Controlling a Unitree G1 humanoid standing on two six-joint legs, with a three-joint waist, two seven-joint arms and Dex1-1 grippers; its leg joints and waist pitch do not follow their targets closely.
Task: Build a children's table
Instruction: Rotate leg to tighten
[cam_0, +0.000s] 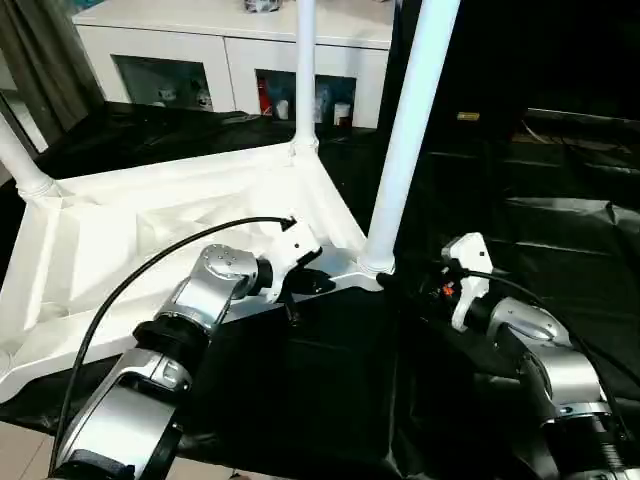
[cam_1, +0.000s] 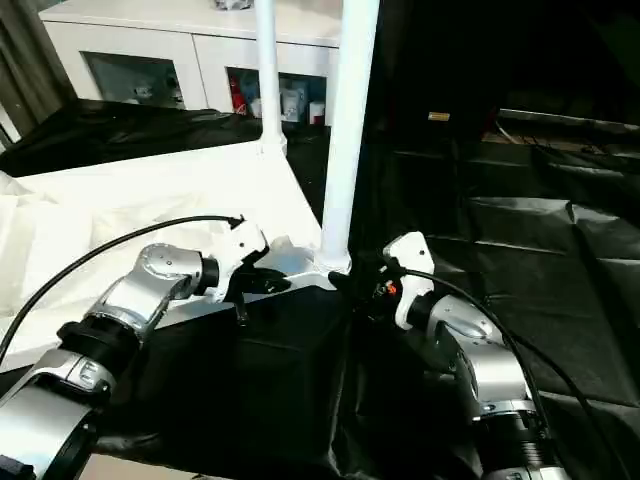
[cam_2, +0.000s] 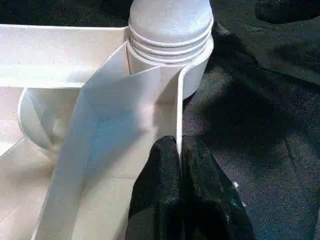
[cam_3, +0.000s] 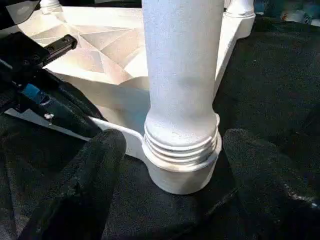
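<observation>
So the children's table (cam_0: 150, 240) is lying upside down on the black-draped surface (cam_0: 560, 250), ribbed underside up, which makes sense since the legs go in from that side. Three legs stand up from it: the nearest leg (cam_0: 405, 140) sits in the near right corner socket (cam_3: 182, 170), threads still peeking out, so I'd guess it isn't fully seated. The left gripper (cam_2: 179, 165) is pinched together on the thin rim wall just beside that socket, probably to keep the top from spinning. The right gripper (cam_3: 175, 165) has its fingers apart, straddling the leg's base without touching, looks ready to grab and twist. White cabinet (cam_0: 240, 60) sits far behind.
</observation>
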